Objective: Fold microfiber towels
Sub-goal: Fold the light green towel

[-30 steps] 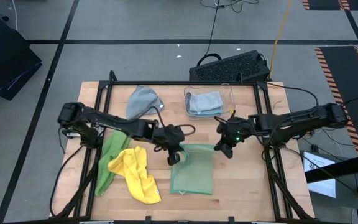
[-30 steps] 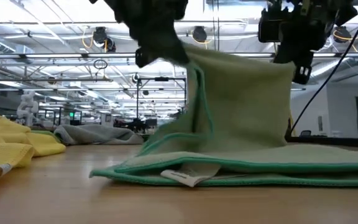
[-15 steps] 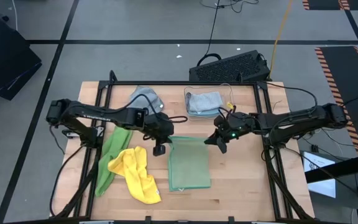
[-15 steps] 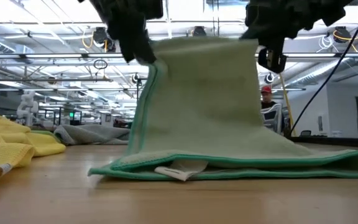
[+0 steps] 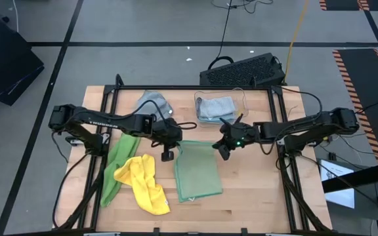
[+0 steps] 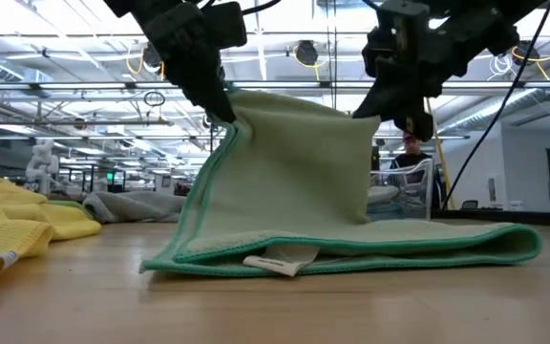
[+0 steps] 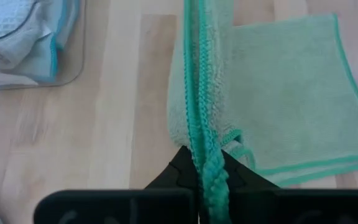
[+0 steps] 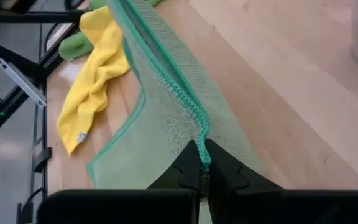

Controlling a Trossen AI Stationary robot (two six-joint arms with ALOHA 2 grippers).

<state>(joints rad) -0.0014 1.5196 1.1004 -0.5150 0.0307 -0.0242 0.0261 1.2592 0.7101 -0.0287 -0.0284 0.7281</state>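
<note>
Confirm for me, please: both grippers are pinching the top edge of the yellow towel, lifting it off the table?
Not quite: both grippers, left gripper and right gripper, pinch the sage green towel. The high view shows the yellow towel lying loose beside it.

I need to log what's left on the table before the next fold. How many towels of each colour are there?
Sage green towel, held up at two corners by the shut left gripper and right gripper: 1
Bright green towel: 1
Yellow towel: 1
Grey towel: 1
Light blue towel, in the clear bin: 1
Total: 5
</note>
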